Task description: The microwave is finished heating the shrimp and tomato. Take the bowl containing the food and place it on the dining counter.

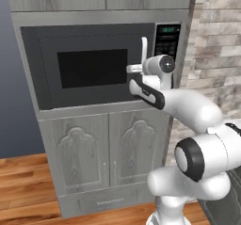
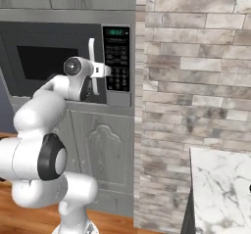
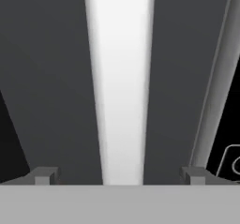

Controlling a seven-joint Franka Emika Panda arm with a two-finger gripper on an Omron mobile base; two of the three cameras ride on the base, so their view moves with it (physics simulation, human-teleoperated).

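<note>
The microwave (image 1: 94,68) is built into grey cabinetry, its dark window door shut; the bowl, presumably inside with the food, cannot be seen through the glass. At the door's right edge the pale bar handle (image 3: 121,82) stands between the fingertips of the gripper (image 3: 119,175), whose jaws are spread wide on either side and not yet touching it. To do this well, close squarely on the bar, then pull along the door's arc, away from the keypad (image 2: 116,61). Farther right, the marble dining counter (image 2: 223,189) waits.
</note>
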